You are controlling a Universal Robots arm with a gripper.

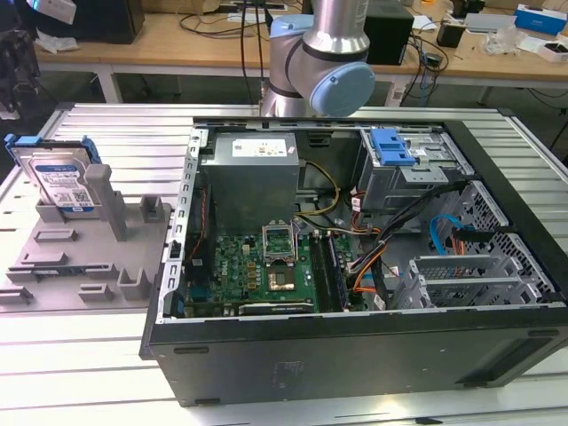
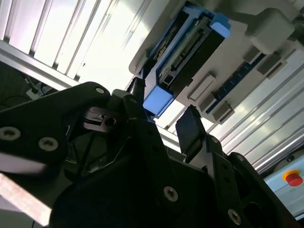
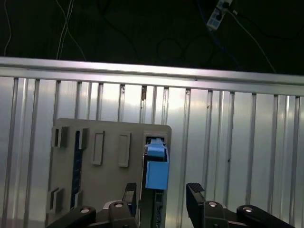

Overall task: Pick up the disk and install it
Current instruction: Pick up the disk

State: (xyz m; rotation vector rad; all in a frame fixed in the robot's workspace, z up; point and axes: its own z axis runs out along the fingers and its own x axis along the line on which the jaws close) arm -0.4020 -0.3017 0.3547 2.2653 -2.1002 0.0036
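The disk [image 1: 62, 182], silver with a white-and-blue label and a blue frame, stands on edge in the grey holder [image 1: 98, 257] at the exterior view's left. In both wrist views I see it edge-on in that holder, the disk [image 3: 156, 171] lined up with the gap between my fingers. My gripper [image 3: 162, 197] is open and holds nothing. It hangs some way off the disk [image 2: 190, 42] and does not touch it. In the second wrist view the gripper [image 2: 164, 111] has its black fingers [image 2: 190, 127] spread on either side of the blue frame end.
An open computer case [image 1: 355, 373] lies in the middle, with a motherboard [image 1: 266, 266], a grey power supply [image 1: 248, 177] and a drive bay with a blue latch [image 1: 390, 146]. The arm's elbow [image 1: 324, 71] rises behind it. The table [image 3: 237, 142] is ribbed metal.
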